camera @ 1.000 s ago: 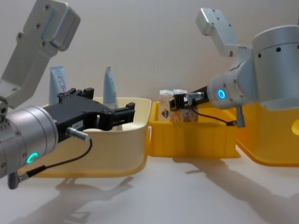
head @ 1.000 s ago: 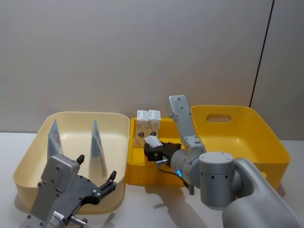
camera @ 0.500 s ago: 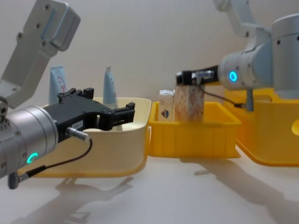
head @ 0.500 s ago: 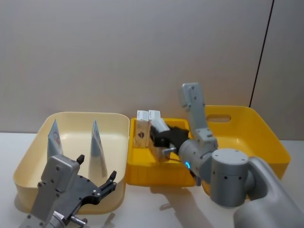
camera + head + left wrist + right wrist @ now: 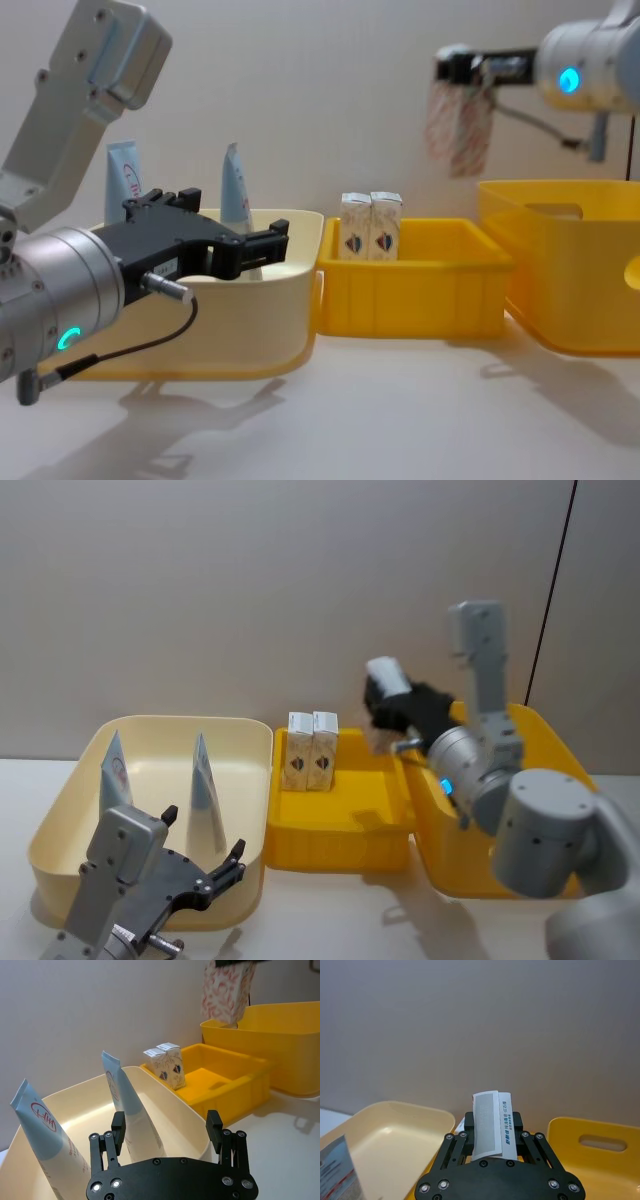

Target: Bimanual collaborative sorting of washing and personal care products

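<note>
- The right gripper (image 5: 402,706) is raised high in the air, and its fingers are closed on a white carton (image 5: 384,683) at the carton's upper end.
- In the chest view this held carton hangs down from the fingers, above the place where the small yellow bin (image 5: 410,295) meets the large yellow bin (image 5: 560,300), and it touches neither bin.
- Two more cartons (image 5: 311,752) stand upright in the small yellow bin, at its far left corner. They are side by side and touch each other.
- The left gripper (image 5: 205,832) hovers at the near edge of the cream bin (image 5: 180,721), with its fingers spread wide and nothing between them.
- Two squeeze tubes (image 5: 125,1105) stand inside the cream bin with the flat sealed end up. Both lean a little, and they are apart from each other.
- All three bins sit in a row on the pale surface (image 5: 400,420): the cream one at the left, the small yellow one in the middle, the large yellow one at the right.
</note>
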